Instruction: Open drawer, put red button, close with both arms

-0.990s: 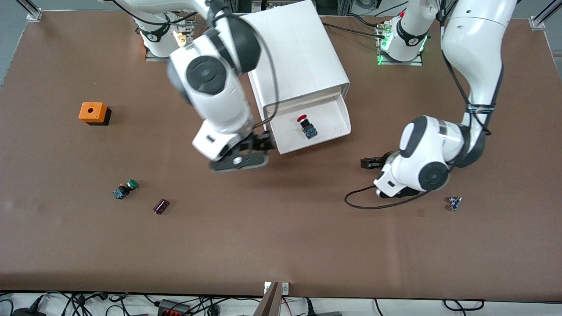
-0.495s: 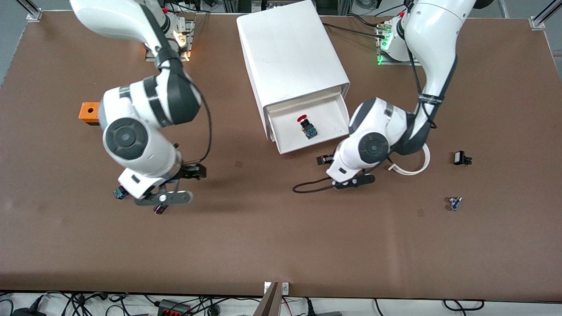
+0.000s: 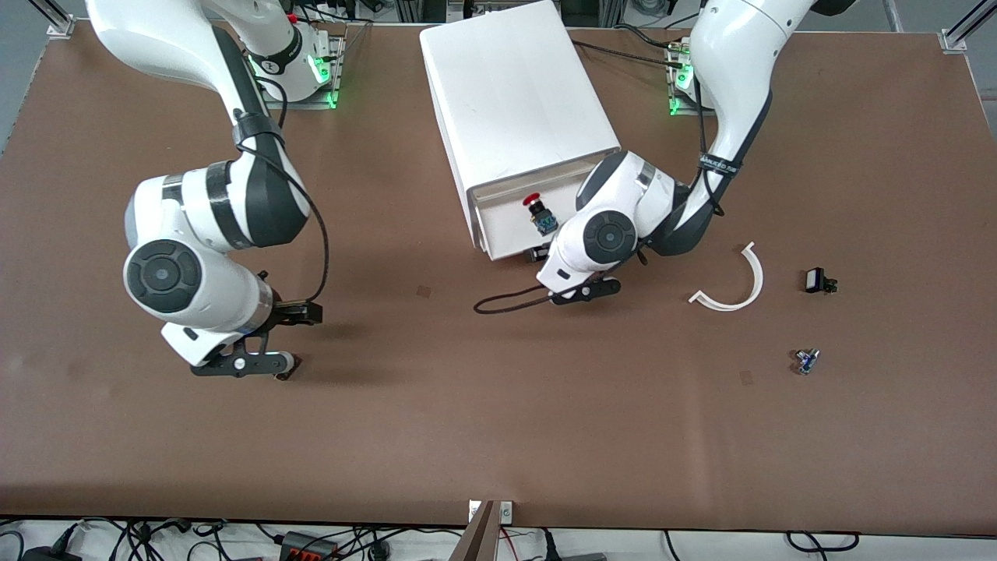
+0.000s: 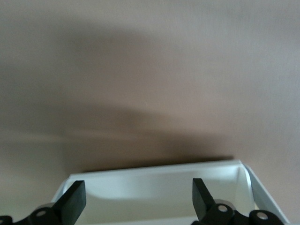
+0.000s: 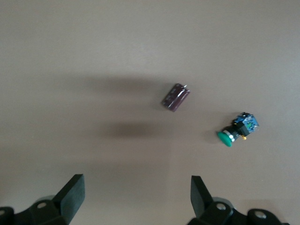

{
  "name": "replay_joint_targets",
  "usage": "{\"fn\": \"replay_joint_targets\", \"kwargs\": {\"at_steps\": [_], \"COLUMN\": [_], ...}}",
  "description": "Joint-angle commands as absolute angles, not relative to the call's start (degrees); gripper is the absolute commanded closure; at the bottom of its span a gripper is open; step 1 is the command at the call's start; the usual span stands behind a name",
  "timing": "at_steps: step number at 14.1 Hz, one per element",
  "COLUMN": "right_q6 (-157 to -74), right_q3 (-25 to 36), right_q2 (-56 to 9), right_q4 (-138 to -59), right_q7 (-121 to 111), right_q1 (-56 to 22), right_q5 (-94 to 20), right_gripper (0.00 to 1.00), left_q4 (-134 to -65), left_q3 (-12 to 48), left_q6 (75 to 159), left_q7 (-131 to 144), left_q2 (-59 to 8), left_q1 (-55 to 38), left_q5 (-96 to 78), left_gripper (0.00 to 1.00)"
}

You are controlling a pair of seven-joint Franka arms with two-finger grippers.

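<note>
Red button [image 3: 537, 209] lies in the half-open drawer [image 3: 510, 243], a light, stiff tray likely sliding easily if pushed square on its front lip, where left gripper [image 4: 136, 199] sits, fingers spread, empty; right gripper [image 5: 136, 197] waits over the table [image 3: 467, 405], fingers spread.

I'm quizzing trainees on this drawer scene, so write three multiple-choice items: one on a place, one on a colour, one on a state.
1. Where is the red button?
A in the drawer
B on the table
C on the cabinet

2. What cap colour has the button in the right wrist view?
A red
B green
C orange

3. How are the left gripper fingers?
A shut on the red button
B shut, holding nothing
C open

Key: 1 A, it lies on the tray floor. 2 B, the cap is green. 3 C, the fingers stand apart at the drawer's front wall.
</note>
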State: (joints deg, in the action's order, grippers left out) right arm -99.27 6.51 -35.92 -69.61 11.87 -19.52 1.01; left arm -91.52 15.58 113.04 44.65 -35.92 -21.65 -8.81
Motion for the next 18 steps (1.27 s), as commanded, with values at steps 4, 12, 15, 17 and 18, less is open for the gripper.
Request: {"fn": "replay_joint_targets", "kwargs": {"at_steps": [4,12,15,17,18], "right_q6": [-110.7,-105.2,-100.3,-96.5,-95.5], "right_q3": [5.9,1.4,1.7,1.8,1.8], "right_q2": [-24.0,-13.4,-12.4,-12.4,-12.4], "right_q4": [-89.0,-89.2,-85.3,-82.3,-81.4], "right_q7": [10.9,4.5,-1.1,-1.4,-1.4], "right_q1": [-15.5,-0.1,2.0,2.3,2.4], "right_q5": [1.7,1.1,0.8,0.8,0.8], "right_gripper": [0.0,0.0,0.0,0.0,0.0], "left_q4": [-94.1,-93.8,-93.3,-92.2,-91.1], "left_q3": [19.4,21.1,21.1,20.6,20.4], "left_q6": [106.8,104.9,104.7,103.8,103.4], "left_q7": [45.9,46.6,46.6,46.4,46.1], "left_q2": [-33.5,-33.4,-33.1,-32.3,-32.1], "left_q1": [-20.9,-21.2,-21.0,-20.2,-19.1], "left_q5": [-9.7,-9.7,-9.7,-9.0,-8.7], "left_gripper": [0.0,0.0,0.0,0.0,0.0]}}
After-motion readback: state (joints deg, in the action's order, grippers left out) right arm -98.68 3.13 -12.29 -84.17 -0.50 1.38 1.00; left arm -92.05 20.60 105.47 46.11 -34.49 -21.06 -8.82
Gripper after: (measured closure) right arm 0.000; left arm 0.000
